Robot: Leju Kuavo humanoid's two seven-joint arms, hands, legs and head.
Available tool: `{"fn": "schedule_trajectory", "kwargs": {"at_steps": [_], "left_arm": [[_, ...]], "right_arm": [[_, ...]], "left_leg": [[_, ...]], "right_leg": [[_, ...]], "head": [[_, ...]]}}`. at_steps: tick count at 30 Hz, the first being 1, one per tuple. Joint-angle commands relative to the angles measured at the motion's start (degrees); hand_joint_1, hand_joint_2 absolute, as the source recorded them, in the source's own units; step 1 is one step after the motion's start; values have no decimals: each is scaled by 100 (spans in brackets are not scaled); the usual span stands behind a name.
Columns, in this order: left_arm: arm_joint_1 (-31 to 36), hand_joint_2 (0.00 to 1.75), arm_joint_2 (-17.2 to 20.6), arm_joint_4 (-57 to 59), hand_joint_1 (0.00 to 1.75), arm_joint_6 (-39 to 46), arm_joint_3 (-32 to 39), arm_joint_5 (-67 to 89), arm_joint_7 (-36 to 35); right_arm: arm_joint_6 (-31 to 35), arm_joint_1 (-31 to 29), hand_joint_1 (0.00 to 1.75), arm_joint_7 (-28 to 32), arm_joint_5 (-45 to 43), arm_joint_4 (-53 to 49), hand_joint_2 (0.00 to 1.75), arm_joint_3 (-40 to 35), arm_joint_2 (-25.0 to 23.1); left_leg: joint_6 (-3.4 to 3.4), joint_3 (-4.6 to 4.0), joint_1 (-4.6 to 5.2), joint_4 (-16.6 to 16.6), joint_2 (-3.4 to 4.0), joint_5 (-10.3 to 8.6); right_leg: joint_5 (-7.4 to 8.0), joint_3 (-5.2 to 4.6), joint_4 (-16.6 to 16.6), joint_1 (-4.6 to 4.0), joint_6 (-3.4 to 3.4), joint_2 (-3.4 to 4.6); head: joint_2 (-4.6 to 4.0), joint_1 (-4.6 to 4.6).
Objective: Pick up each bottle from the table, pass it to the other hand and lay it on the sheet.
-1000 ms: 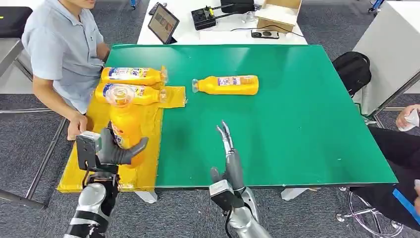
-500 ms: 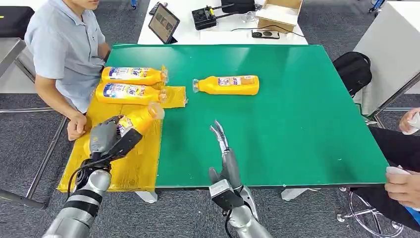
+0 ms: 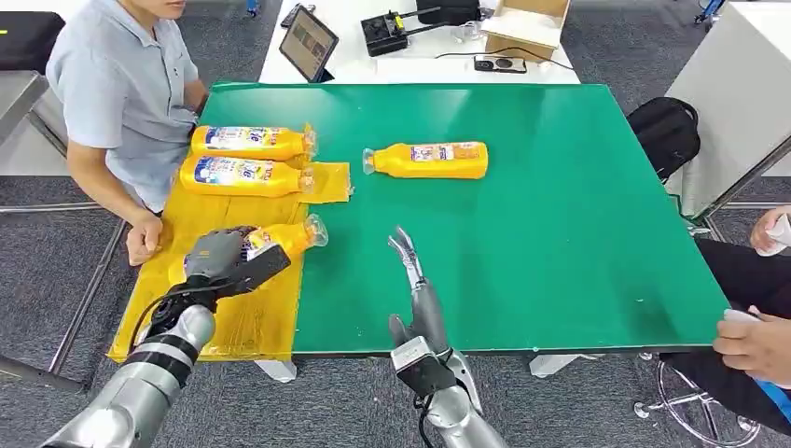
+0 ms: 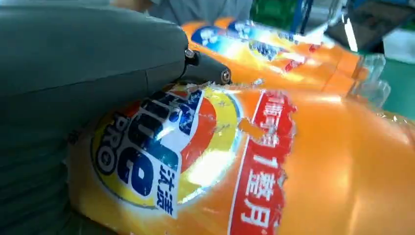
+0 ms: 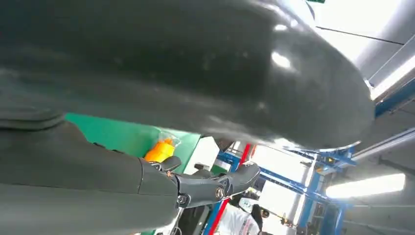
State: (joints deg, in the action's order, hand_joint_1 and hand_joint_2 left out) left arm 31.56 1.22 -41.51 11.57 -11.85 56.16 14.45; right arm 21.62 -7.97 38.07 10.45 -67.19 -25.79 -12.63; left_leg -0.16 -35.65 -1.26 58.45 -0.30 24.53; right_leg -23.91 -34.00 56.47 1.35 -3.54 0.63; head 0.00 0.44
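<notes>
My left hand (image 3: 220, 259) grips an orange bottle (image 3: 284, 238) that lies almost flat over the yellow sheet (image 3: 244, 317), its clear cap pointing toward the green table. Its label (image 4: 161, 147) fills the left wrist view, pressed against my hand (image 4: 73, 83). Two more orange bottles (image 3: 250, 142) (image 3: 244, 175) lie side by side at the far end of the sheet. Another orange bottle (image 3: 429, 160) lies on its side on the green table (image 3: 560, 215). My right hand (image 3: 418, 285) hovers above the table's near edge with fingers straight and nothing in it; its fingers (image 5: 210, 183) are extended in the right wrist view.
A person (image 3: 121, 93) sits at the table's left side, one hand resting near the sheet (image 3: 143, 238). Another person's hands (image 3: 757, 336) are at the right edge. Behind the green table stands a white table with a tablet (image 3: 308, 42), electronics and a cardboard box (image 3: 524, 26).
My left hand has tipped the bottle from upright down to nearly flat over the sheet, cap toward the table. My right hand drifted slightly left.
</notes>
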Motion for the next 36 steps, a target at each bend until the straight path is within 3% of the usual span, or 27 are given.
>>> {"fn": "schedule_trajectory", "kwargs": {"at_steps": [1,3,5,7,11,16,31,36], "left_arm": [[526,175,69,1093,59,-324,-300,170,-115],[550,175,78,1184,7,-511,-310,134,-53],[562,175,39,1230,0,-899,-123,-216,177],[510,175,-68,1165,0,-1603,351,-1054,561],[468,175,-169,1121,0,-1887,542,-1403,623],[244,175,-238,630,0,-2342,252,-1768,822],[86,175,-278,270,0,-2465,187,-2127,945],[-635,175,-624,-1473,0,-2574,453,-3705,1055]], "right_arm": [[-66,-263,0,193,-123,413,0,-153,28],[-83,-279,0,193,-148,426,0,-168,29],[-105,-305,0,193,-175,472,0,-175,31],[-96,-350,0,193,-221,530,0,-225,42],[-73,-371,0,193,-247,570,0,-234,35],[-13,-419,0,193,-318,587,0,-327,82],[29,-419,0,193,-340,570,0,-332,105],[141,-273,0,193,-346,367,0,-322,177]], "left_leg": [[7,31,0,-8,5,5],[5,16,0,-5,2,1],[6,22,-1,-5,9,3],[5,20,-2,-4,8,3],[4,25,0,-8,7,0],[6,28,3,-8,0,-2],[8,41,-1,-7,3,4],[6,27,1,-5,-1,0]], "right_leg": [[-4,30,-7,-5,18,-3],[0,16,-4,-2,10,-2],[0,20,-5,-4,14,3],[-1,18,-5,-5,14,3],[-1,24,-6,-3,12,4],[-1,30,-7,0,11,-4],[-4,41,-10,-6,17,-3],[-2,29,-7,-2,9,-4]], "head": [[0,0],[0,0],[0,0],[0,0],[0,0],[0,2],[0,0],[0,0]]}}
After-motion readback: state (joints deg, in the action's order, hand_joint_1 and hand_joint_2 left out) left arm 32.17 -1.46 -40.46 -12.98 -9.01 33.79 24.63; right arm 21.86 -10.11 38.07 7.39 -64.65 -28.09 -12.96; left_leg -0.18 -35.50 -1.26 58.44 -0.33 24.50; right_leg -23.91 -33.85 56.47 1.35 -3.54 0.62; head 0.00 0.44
